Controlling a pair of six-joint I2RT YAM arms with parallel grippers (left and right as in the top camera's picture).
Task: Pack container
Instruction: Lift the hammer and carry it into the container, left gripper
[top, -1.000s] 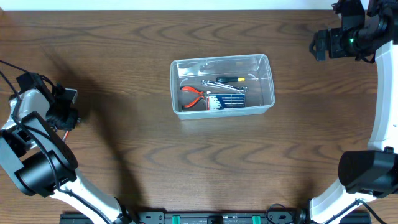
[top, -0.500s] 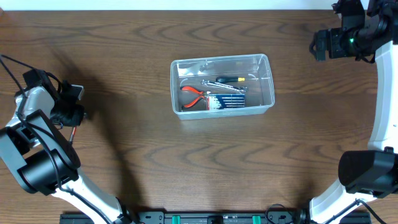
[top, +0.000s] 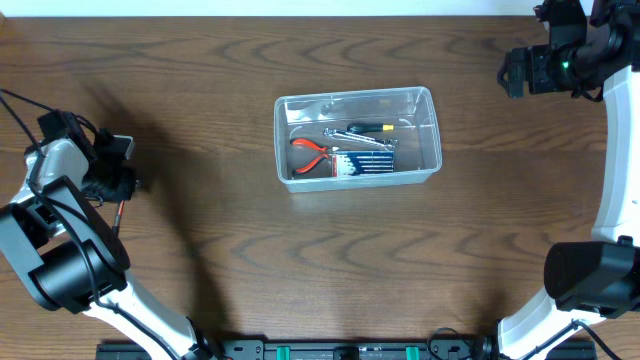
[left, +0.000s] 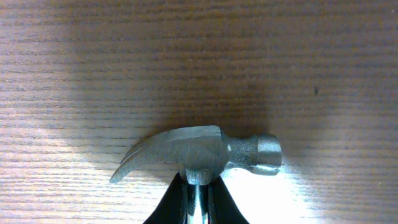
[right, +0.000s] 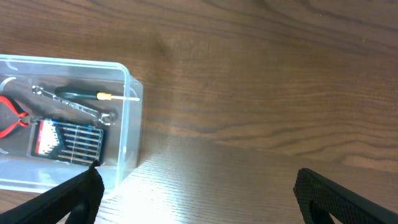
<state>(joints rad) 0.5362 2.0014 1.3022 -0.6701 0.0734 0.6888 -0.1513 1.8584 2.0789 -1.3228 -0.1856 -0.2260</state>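
While your left pincer (left: 198, 194) clamps the claw hammer (left: 202, 149) just below its head, your right pincer (right: 196, 190) hangs spread wide, well off from the container (top: 434, 135).

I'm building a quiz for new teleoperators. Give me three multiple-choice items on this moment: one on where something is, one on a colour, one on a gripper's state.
1. Where is the hammer relative to the container?
A) inside it
B) away from it, at the left gripper
C) beside the right gripper

2. What colour are the handles of the pliers?
A) red
B) blue
C) green

3. How is the right gripper?
A) shut tight, fingers touching
B) open, holding nothing
C) shut on the container's rim

Key:
1 B, the left wrist view shows its head just past the left fingers, which flank its neck.
2 A, red shows through the open top.
3 B, the right fingers stand wide apart over the table.
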